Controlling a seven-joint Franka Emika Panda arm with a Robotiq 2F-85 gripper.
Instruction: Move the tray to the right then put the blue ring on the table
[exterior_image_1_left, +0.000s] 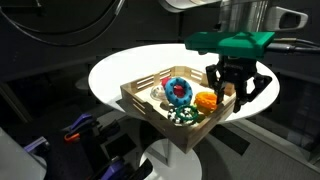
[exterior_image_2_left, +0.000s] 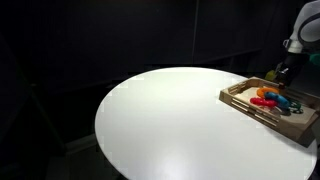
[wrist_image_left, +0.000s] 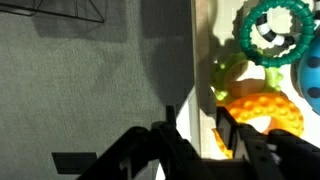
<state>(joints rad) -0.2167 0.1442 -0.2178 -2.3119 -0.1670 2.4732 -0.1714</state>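
Step 1 in hand at best, afaict: gripper (wrist_image_left: 196, 145) open, jaws astride the right wall of the tray (exterior_image_1_left: 150, 112), nothing clamped; blue ring (exterior_image_1_left: 178, 88) lies in tray w/ other toys, not yet on table (exterior_image_1_left: 110, 70).

The tray (exterior_image_1_left: 140, 98) sits on the table (exterior_image_1_left: 110, 70). Its wall stands between the fingers of the gripper (exterior_image_1_left: 238, 90), toys (exterior_image_1_left: 180, 92) inside just beside it.
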